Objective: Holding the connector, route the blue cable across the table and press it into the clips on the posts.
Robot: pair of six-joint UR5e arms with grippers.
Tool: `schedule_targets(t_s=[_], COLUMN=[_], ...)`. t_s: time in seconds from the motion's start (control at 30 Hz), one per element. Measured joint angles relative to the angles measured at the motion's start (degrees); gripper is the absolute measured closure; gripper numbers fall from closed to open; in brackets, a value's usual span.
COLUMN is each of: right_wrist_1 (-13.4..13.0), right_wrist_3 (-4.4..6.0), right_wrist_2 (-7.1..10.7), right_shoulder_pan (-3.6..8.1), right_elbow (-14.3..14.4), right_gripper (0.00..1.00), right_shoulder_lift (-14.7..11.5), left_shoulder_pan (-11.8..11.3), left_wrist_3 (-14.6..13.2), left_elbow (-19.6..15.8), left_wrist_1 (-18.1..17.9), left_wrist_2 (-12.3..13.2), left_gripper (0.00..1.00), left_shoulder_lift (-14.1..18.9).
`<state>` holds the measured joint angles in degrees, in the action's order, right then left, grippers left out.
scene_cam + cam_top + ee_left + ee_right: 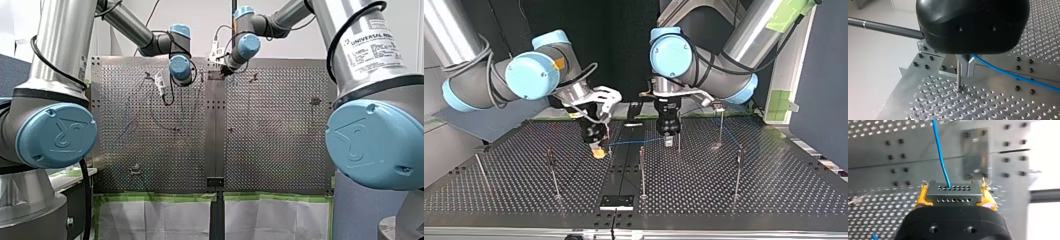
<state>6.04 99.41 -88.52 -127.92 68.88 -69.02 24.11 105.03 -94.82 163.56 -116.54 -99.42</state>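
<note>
Plainly, the right wrist view shows my right gripper (954, 199), its yellow pads clamped on the grey connector (953, 191), with the blue cable (940, 155) leaving it. The top view shows that cable stretched rightward to my left gripper (669, 140), pinched shut on it just beside a post (679, 144).

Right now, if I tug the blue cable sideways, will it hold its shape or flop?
Probably floppy: the blue cable is thin and looks straight where it is stretched between my right gripper and my left gripper. It leaves the connector in a soft bend, so it should follow a pull. Likely light, too: that span shows no sag.
</note>
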Motion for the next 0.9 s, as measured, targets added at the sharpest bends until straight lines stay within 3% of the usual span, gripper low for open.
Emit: schedule_targets(t_s=[0.1,0.27,0.57,0.9], right_wrist_1=[0.0,0.0,-0.3,-0.6], right_wrist_3=[0.01,0.01,0.01,0.02], right_wrist_2=[0.21,0.73,1.8,4.04], right_shoulder_pan=[0.13,0.47,1.07,2.71], right_elbow=[0.0,0.0,0.0,-0.2], right_gripper=[1.0,1.0,1.0,1.0], right_shoulder_lift=[-0.9,0.2,1.8,2.1], left_shoulder_pan=[-0.2,-1.2,-2.7,-4.4], left_wrist_3=[0.1,0.2,0.0,-0.1], left_elbow=[0.0,0.0,2.1,6.5], left_wrist_1=[-1.3,-3.0,-3.8,-2.4], left_wrist_2=[1.2,3.6,5.7,7.9], left_gripper=[0.99,0.99,0.99,0.99], left_shoulder_lift=[0.0,-0.2,-3.6,-5.4])
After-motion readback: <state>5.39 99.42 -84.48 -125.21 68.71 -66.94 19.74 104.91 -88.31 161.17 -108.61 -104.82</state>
